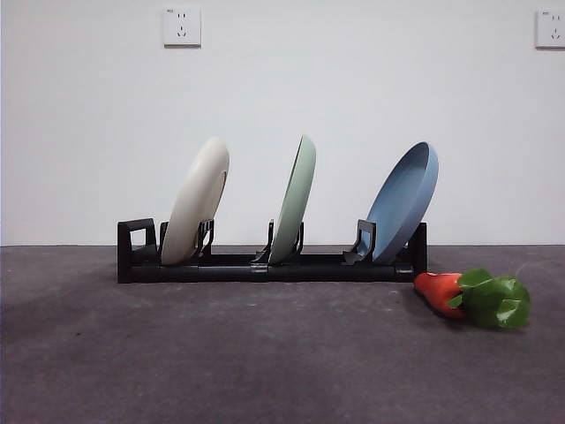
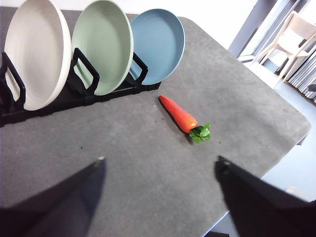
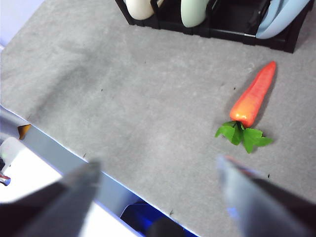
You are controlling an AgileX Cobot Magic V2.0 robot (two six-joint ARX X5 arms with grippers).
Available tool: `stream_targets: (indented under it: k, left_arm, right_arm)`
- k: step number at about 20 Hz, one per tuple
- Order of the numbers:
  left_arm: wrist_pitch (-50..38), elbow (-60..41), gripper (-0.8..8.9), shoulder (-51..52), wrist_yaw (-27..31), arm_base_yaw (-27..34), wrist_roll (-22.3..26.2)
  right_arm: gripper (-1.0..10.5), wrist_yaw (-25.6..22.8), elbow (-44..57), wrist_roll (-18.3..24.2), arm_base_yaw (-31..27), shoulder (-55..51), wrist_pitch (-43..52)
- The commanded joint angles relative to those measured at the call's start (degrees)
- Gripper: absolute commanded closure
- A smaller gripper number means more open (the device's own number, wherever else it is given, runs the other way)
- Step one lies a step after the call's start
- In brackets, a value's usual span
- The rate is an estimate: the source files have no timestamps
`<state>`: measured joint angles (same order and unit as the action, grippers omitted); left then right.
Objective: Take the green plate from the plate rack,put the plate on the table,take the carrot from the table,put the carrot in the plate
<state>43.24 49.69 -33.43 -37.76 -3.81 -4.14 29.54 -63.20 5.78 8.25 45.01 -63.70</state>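
Note:
The green plate (image 1: 295, 199) stands on edge in the middle slot of the black plate rack (image 1: 265, 265), between a cream-white plate (image 1: 196, 201) and a blue plate (image 1: 403, 201). It also shows in the left wrist view (image 2: 102, 45) and, lower edge only, in the right wrist view (image 3: 194, 13). The carrot (image 1: 472, 296) lies on the table (image 1: 265, 362) just right of the rack, also in both wrist views (image 2: 180, 116) (image 3: 252, 96). My left gripper (image 2: 160, 165) is open and empty, above the table in front of the rack. My right gripper (image 3: 158, 168) is open and empty near the table's edge.
The rack (image 2: 79, 96) holds all three plates leaning the same way. The table's edge (image 3: 54, 143) runs close under the right gripper. A chair stands beyond the table's right side. A white wall with two sockets (image 1: 182, 26) is behind the rack.

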Motion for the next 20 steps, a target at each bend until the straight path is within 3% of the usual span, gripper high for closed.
stream_targets:
  k: [1, 9, 20]
  left_arm:
    - [-0.57, 0.31, 2.20, 0.09, -0.28, 0.04, -0.35]
    - [-4.52, 4.28, 2.20, -6.10, -1.27, -3.56, -0.79]
    - [-17.05, 32.37, 2.20, -43.65, 12.94, -22.75, -1.16]
  right_arm:
    - [2.9, -0.02, -0.07, -0.39, 0.13, 0.04, -0.09]
    - [2.9, -0.02, -0.07, -0.81, 0.13, 0.11, -0.09]
    - [2.9, -0.04, -0.07, -0.83, 0.13, 0.11, -0.11]
